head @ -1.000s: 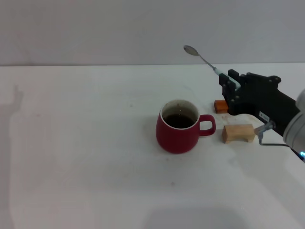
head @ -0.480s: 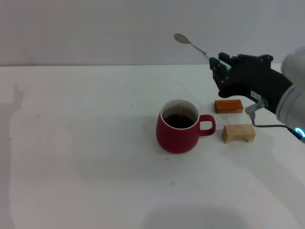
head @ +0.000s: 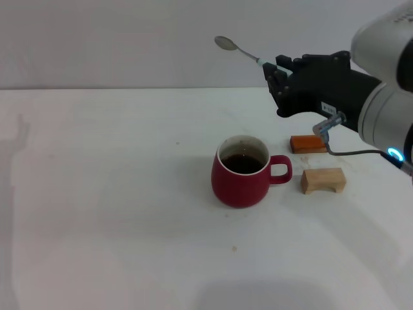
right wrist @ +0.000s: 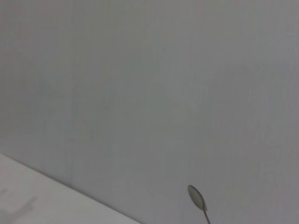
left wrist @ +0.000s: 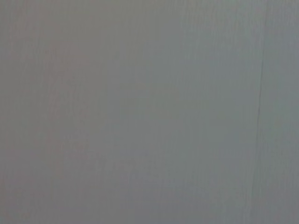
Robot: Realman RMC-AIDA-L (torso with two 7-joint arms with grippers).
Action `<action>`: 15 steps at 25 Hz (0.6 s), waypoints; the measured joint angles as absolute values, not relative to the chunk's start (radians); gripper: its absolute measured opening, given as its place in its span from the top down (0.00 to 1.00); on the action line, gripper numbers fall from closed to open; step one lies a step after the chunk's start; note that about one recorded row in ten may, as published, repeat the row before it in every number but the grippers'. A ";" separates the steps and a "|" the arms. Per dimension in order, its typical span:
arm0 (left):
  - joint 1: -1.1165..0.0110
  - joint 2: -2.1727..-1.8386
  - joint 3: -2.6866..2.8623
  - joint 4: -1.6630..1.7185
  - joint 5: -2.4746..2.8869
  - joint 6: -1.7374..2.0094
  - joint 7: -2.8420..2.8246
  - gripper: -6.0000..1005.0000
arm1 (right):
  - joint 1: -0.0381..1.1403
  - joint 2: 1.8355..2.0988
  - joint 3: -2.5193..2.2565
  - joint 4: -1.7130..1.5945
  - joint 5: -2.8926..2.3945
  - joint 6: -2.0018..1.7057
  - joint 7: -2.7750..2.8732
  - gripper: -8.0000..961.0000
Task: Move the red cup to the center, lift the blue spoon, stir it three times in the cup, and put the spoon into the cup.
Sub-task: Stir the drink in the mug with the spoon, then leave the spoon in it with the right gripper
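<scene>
The red cup (head: pixel 242 171) stands near the middle of the white table, its handle pointing right and dark liquid inside. My right gripper (head: pixel 273 73) is raised above and behind the cup, to its right, shut on the pale handle of the blue spoon (head: pixel 240 51). The spoon's silver bowl sticks out up and to the left against the wall. Only that silver bowl of the blue spoon (right wrist: pixel 196 198) shows in the right wrist view, low against the grey wall. The left gripper is out of view.
An orange block (head: pixel 308 143) and a light wooden block (head: pixel 322 180) lie on the white table (head: pixel 116 213) just right of the cup's handle. A cable hangs from the right arm above them. The left wrist view holds only grey wall.
My right gripper has risen and moved left with the spoon, uncovering the orange block. The cup and both blocks have stayed where they were.
</scene>
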State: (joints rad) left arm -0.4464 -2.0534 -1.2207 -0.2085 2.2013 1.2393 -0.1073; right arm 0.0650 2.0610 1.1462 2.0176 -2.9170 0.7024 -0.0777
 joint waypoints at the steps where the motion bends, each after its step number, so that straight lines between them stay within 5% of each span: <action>1: -0.446 -2.053 -1.221 -0.209 2.201 1.240 -0.107 0.14 | 0.088 2.072 1.156 2.031 -2.913 0.751 -0.095 0.85; 15: -0.449 -2.051 -1.223 -0.209 2.201 1.239 -0.107 0.14 | 0.277 2.074 1.220 2.027 -2.875 0.956 -0.095 0.85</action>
State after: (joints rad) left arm -0.4491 -2.0508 -1.2225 -0.2086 2.2013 1.2393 -0.1073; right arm 0.2769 2.0743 1.2201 2.0275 -2.8752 0.9558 -0.0954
